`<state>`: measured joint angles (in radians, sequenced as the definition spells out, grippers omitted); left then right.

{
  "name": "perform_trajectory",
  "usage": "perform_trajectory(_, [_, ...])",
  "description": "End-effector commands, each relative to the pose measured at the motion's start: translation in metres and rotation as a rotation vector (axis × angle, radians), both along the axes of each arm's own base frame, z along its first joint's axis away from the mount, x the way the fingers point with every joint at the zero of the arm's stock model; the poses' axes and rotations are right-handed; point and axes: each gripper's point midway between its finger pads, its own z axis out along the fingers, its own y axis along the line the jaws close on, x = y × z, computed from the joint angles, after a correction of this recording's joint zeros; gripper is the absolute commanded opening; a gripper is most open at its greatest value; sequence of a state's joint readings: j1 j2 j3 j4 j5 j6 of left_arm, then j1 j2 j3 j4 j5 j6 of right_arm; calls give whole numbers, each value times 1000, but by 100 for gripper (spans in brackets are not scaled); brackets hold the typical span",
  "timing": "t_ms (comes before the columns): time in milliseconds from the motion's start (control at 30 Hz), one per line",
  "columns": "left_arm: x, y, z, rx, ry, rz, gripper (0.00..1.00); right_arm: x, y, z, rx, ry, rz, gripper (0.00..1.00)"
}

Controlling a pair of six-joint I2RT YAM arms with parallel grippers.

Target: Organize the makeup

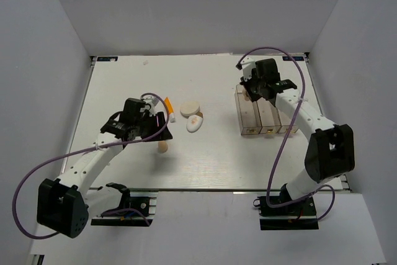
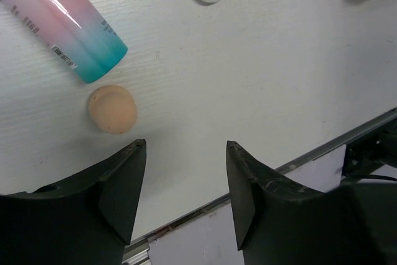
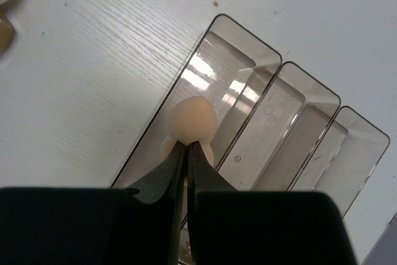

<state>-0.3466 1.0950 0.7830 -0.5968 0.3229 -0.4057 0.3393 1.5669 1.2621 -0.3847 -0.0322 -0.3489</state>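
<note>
with right pincer pinched tight on a sponge over the box's end bay, seemed mid-placing, and next called for lowering and parting to drop it in; left pincer gaping near second sponge, beside tube.

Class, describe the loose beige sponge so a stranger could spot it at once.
On the left half of the white table, find the left gripper. Just beyond it, by the teal end of the pink-to-teal tube, lies a small beige egg-shaped sponge. Its twin is pinched in the right gripper over the clear three-compartment box; this one lies free.
</note>
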Motion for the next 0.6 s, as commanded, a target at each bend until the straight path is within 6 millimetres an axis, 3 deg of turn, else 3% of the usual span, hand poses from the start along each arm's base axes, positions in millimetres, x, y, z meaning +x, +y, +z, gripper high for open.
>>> perform_trajectory(0, [7, 6, 0, 88, -5, 52, 65, 15, -6, -12, -14, 11, -17, 0])
perform_trajectory(67, [6, 7, -6, 134, 8, 62, 66, 17, -5, -23, -18, 47, -12, 0])
perform_trajectory(300, [2, 9, -20, 225, 30, 104, 69, 19, -12, -40, -18, 108, -33, 55])
perform_trajectory(400, [2, 13, -29, 276, 38, 121, 69, 19, -13, -36, -6, 106, -35, 64])
perform_trajectory(533, [2, 14, -41, 323, 70, 130, 69, 17, -12, -29, 18, 103, -27, 64])
perform_trajectory(567, [2, 13, -43, 330, 72, 131, 69, 15, -12, -25, 24, 98, -24, 59])
